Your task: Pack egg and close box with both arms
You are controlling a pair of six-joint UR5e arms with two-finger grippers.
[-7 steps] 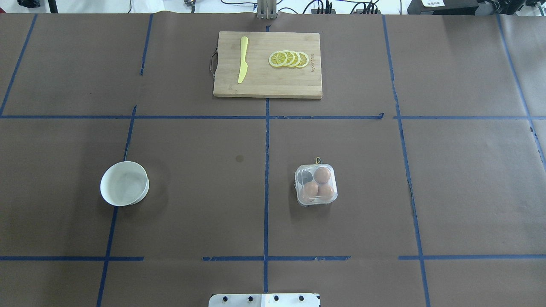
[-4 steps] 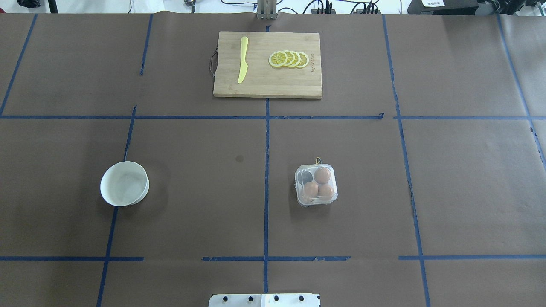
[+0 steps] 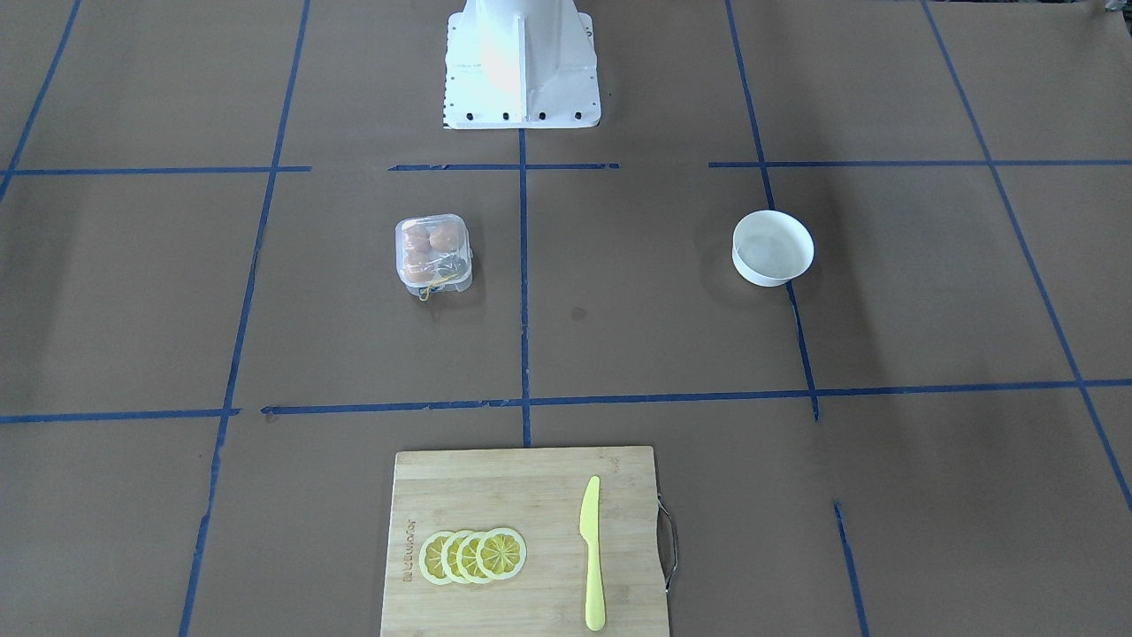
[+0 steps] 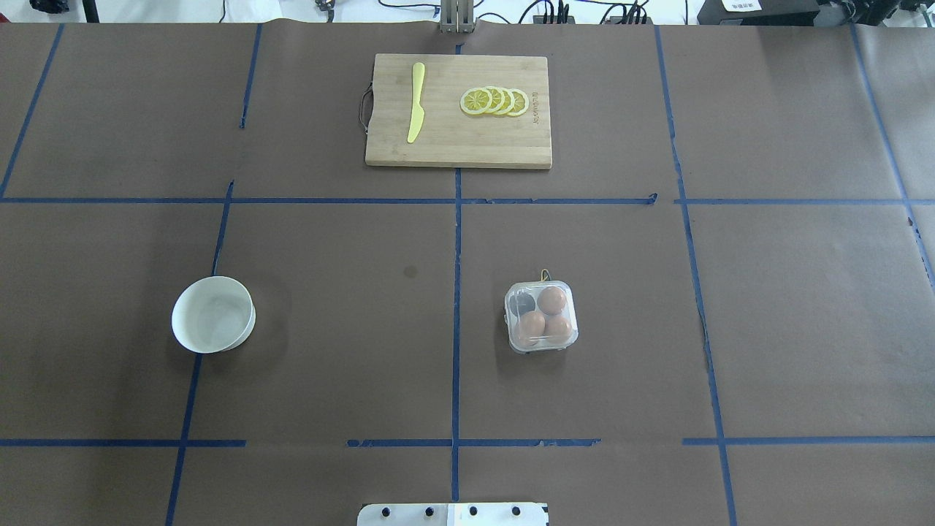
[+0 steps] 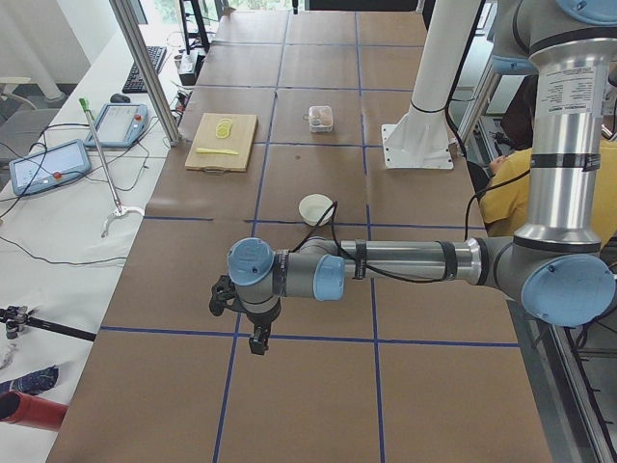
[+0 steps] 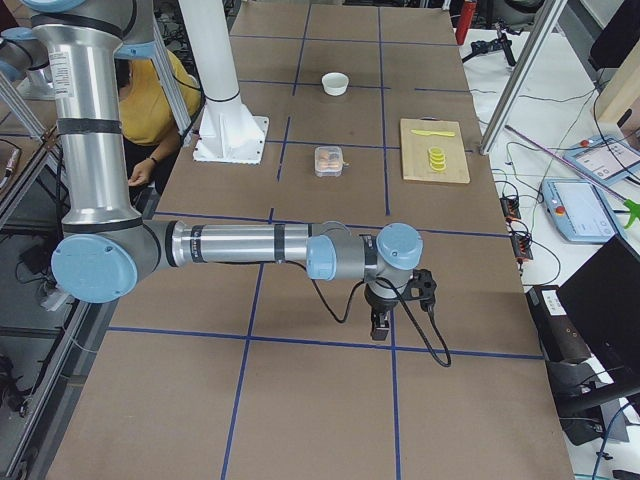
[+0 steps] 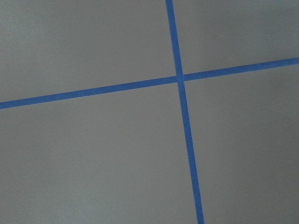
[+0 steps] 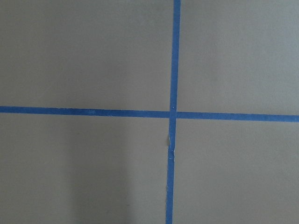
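Observation:
The clear box (image 4: 541, 316) stands right of the table's middle, but left of it in the front view (image 3: 432, 252). Its lid looks down over the cups, with a yellow band at its far side. Three orange-brown eggs lie inside (image 4: 551, 299) (image 4: 532, 324) (image 4: 559, 326); the far-left cup (image 4: 521, 303) is empty. The left gripper (image 5: 258, 342) hangs over the table's left end, far from the box. The right gripper (image 6: 380, 328) hangs over the right end. I cannot tell whether either is open or shut. Both wrist views show only brown paper and blue tape.
A white bowl (image 4: 212, 314) stands empty on the left side. A wooden cutting board (image 4: 458, 146) at the far middle carries a yellow knife (image 4: 416, 102) and lemon slices (image 4: 494, 101). The white base pedestal (image 3: 522, 62) is at the near edge. A person in yellow (image 6: 160, 100) sits behind the robot.

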